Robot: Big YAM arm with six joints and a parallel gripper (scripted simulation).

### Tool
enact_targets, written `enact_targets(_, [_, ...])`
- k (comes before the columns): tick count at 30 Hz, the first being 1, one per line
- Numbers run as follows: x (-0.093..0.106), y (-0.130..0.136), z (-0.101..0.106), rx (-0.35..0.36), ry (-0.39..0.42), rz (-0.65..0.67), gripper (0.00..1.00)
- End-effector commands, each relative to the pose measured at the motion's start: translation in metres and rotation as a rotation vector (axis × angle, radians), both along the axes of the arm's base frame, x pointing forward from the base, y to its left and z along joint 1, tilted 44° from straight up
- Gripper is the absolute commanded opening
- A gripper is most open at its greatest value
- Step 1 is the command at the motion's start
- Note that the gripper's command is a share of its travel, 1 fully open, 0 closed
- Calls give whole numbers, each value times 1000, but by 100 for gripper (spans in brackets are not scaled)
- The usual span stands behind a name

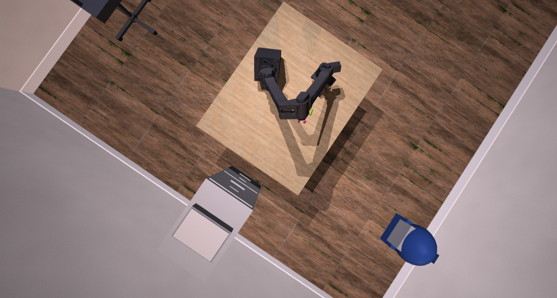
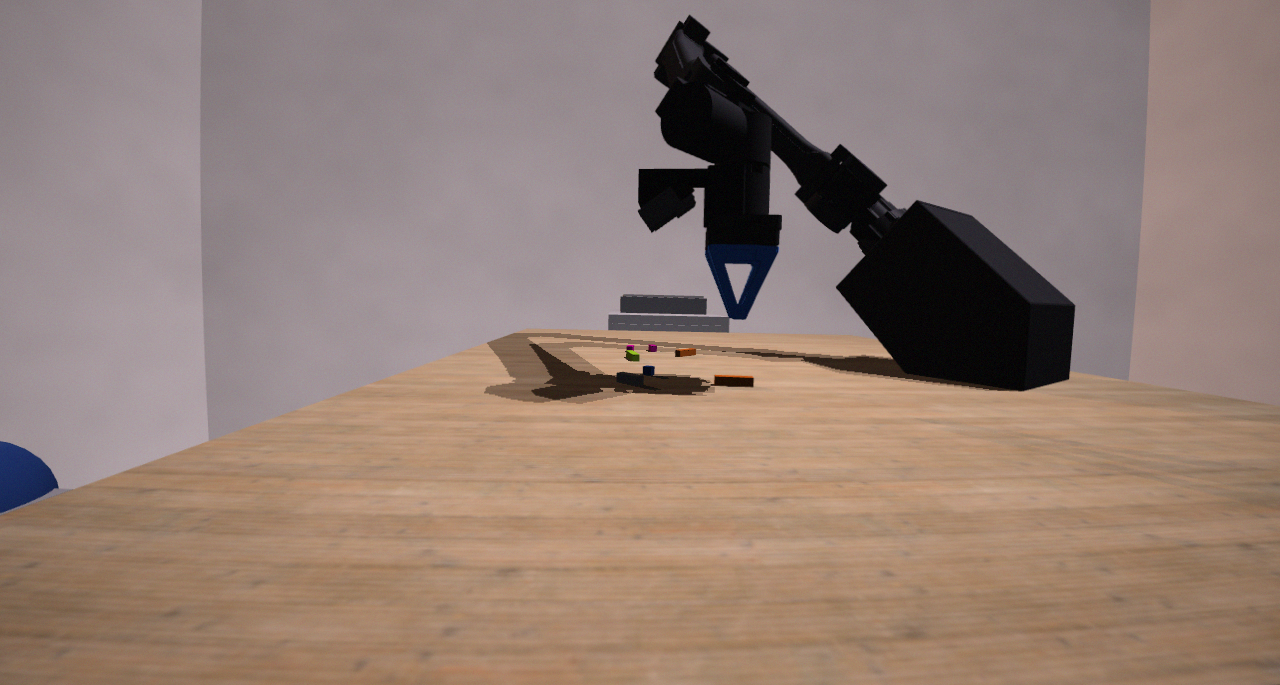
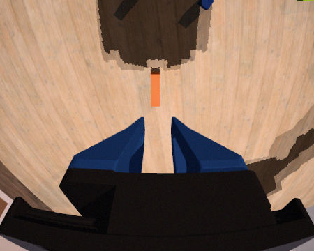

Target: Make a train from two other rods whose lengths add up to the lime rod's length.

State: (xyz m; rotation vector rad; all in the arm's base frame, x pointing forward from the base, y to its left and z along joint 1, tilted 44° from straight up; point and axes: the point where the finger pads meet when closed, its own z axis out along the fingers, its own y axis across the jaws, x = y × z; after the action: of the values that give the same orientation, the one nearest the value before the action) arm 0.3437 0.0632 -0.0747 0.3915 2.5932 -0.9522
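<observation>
My gripper hangs high above the table, pointing down. Its blue fingers stand close together with a narrow gap, and nothing is between them. An orange rod lies flat just ahead of the fingertips, in line with the gap. A blue cube and a grey rod lie beyond it in the arm's shadow. The lime rod lies further off. A second orange rod and two magenta rods lie near the lime one.
The arm's black base stands on the table. On the floor around the table are a grey cabinet, an office chair and a blue bin.
</observation>
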Motion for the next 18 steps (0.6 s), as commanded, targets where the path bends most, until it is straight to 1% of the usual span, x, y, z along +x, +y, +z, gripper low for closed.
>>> enact_targets(1, [12, 12, 8, 16, -29, 19, 23])
enact_targets(9, [12, 6, 3, 14, -26, 10, 23])
enact_targets(16, [3, -6, -6, 0, 2, 1, 23])
enact_targets(18, [4, -7, -8, -1, 2, 1, 23])
